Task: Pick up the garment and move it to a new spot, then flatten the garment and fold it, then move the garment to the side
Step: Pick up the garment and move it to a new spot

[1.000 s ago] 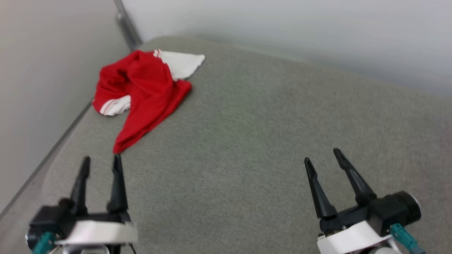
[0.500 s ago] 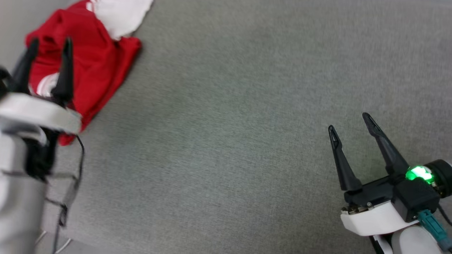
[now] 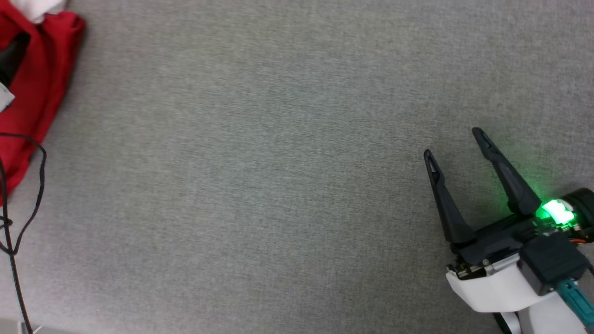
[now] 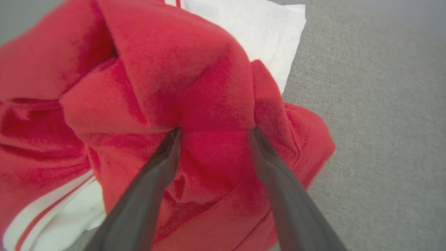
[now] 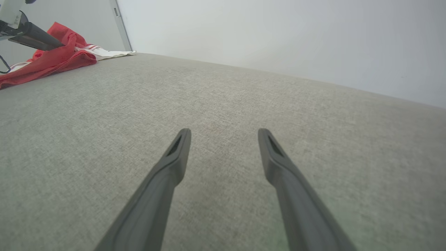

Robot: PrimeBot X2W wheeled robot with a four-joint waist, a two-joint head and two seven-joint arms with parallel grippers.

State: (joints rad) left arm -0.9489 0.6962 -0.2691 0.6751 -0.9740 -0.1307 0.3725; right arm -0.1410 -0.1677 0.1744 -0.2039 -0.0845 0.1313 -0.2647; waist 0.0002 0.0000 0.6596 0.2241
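L fingers (image 4: 153,181) now down on the garment (image 4: 181,69): tips dug into a red fold, spread apart w/ cloth bulging btwn them, not clamped yet. A sec ago they sat short of its hem. The heap itself hasn't moved; camera tilted. It lies crumpled at the far-left of the grey surface (image 3: 287,185). R fingers (image 3: 448,204) apart, idle, well away. Next, I reckon: close, lift.

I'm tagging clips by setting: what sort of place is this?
Likely an indoor test room: a broad grey fabric-covered surface, like a bed or padded bench, stands against plain pale walls, with a crumpled red shirt lying near its corner.
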